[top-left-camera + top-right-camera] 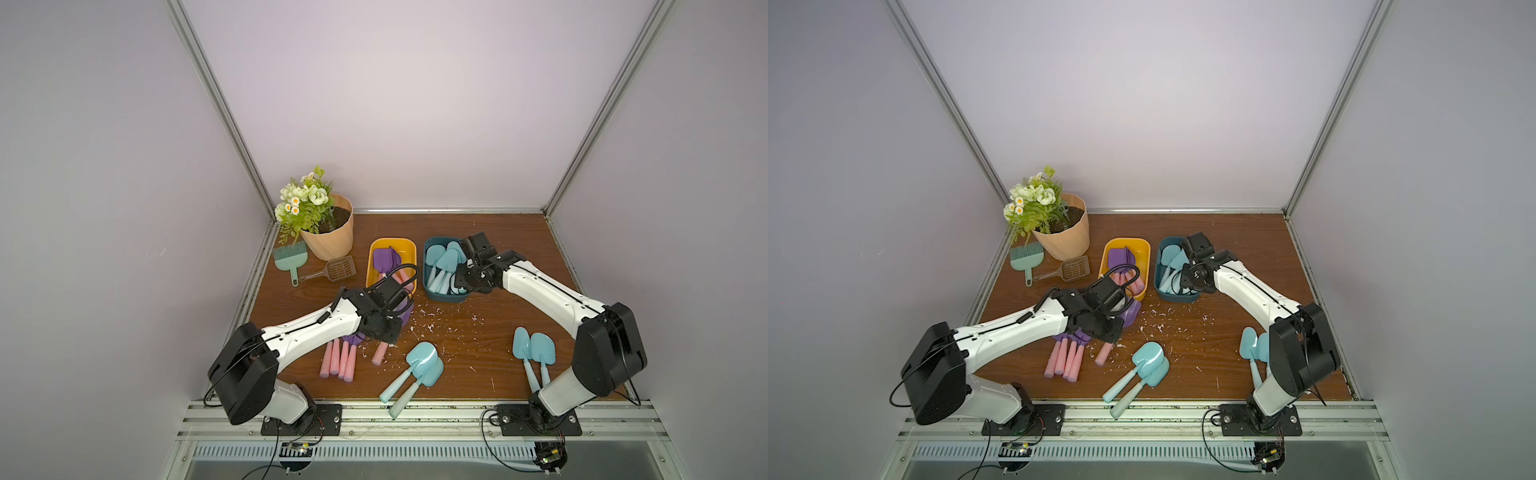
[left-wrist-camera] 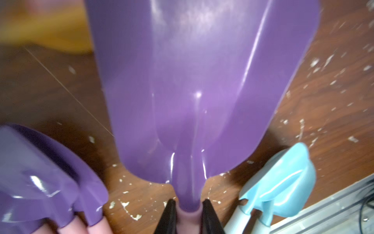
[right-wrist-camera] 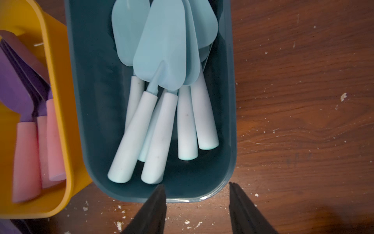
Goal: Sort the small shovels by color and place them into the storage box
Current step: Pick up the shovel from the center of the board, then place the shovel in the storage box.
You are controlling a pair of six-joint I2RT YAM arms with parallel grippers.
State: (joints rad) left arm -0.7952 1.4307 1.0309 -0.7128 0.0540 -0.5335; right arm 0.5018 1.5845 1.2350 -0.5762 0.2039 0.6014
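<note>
My left gripper (image 2: 189, 203) is shut on the neck of a purple shovel (image 2: 198, 81), right where the blade meets its pink handle (image 1: 380, 353). It holds that shovel low over the table, just in front of the yellow box (image 1: 390, 240). The yellow box holds purple shovels (image 3: 16, 87). Several more purple shovels lie by my left arm, pink handles (image 1: 338, 361) showing. My right gripper (image 3: 196, 185) is open and empty over the near end of the teal box (image 3: 91, 101). Several light blue shovels (image 3: 162, 60) lie in that box. Two light blue pairs (image 1: 422, 361) (image 1: 534, 347) lie on the table.
A flower pot (image 1: 328, 237) stands at the back left, with a green brush (image 1: 291, 257) and a brown slotted scoop (image 1: 336, 268) beside it. White crumbs (image 1: 436, 320) litter the middle of the wooden table. An aluminium rail (image 1: 415, 415) runs along the front edge.
</note>
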